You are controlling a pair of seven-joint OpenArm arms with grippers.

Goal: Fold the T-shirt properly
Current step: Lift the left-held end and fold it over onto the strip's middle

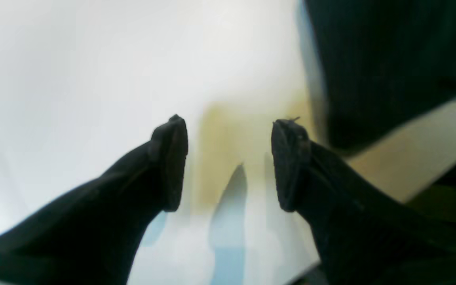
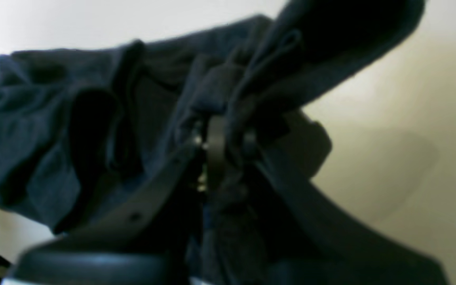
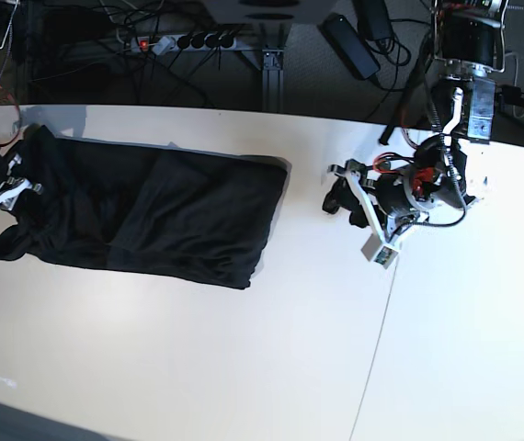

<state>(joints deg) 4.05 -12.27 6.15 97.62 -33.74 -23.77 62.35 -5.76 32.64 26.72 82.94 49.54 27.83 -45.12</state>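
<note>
The shirt [image 3: 152, 216] lies bunched on the counter [image 3: 244, 367] at about 9 o'clock. Only the right gripper [image 2: 222, 140] pinches it, jaws clamped on its left end, so pulling may drag and crumple it. The left gripper [image 1: 230, 162], jaws spread and empty, hovers at 3 o'clock.

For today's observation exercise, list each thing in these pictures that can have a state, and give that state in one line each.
T-shirt: lying on the table, partly folded, bunched at the end the right pincer grips.
Left pincer: open, empty, over bare table, apart from the T-shirt.
Right pincer: shut on a bunch of T-shirt fabric.
Table: bearing the T-shirt.
</note>
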